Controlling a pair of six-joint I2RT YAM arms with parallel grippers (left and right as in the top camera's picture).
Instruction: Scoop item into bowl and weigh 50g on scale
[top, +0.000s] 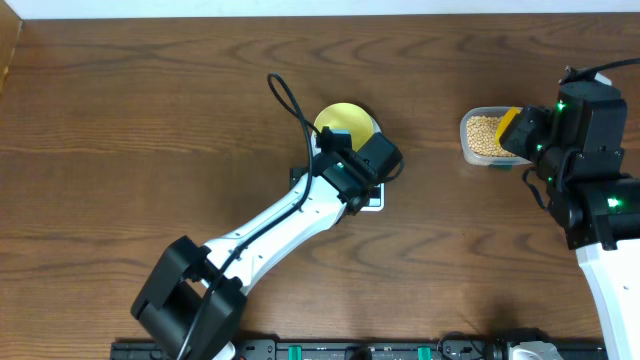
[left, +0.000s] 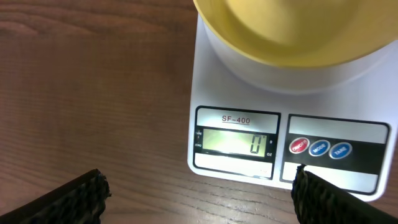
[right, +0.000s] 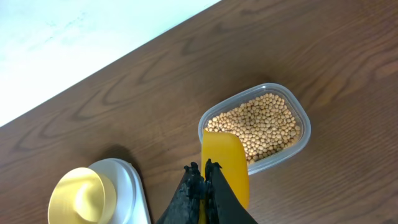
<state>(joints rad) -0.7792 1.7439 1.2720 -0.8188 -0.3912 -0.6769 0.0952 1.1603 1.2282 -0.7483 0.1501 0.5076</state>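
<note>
Beans (right: 258, 124) fill a clear tub (right: 304, 138) on the table (top: 150, 120), seen from overhead at 3 o'clock from the bowl (left: 286, 31) and well apart from it. The right gripper (right: 204, 179) is clenched on the yellow scoop (right: 225, 158), whose blade lies over the tub's 2 o'clock rim. The bowl stands on the 12 o'clock part of the scale (left: 236, 87); the display (left: 236, 143) reads 0. The left gripper (left: 199, 190) hovers released, jaws wide, at the scale's 6 o'clock edge.

The dark wooden table (top: 150, 120) carried a white scale (left: 239, 99) near its middle and, well apart to the right, a clear tub (right: 304, 133).
</note>
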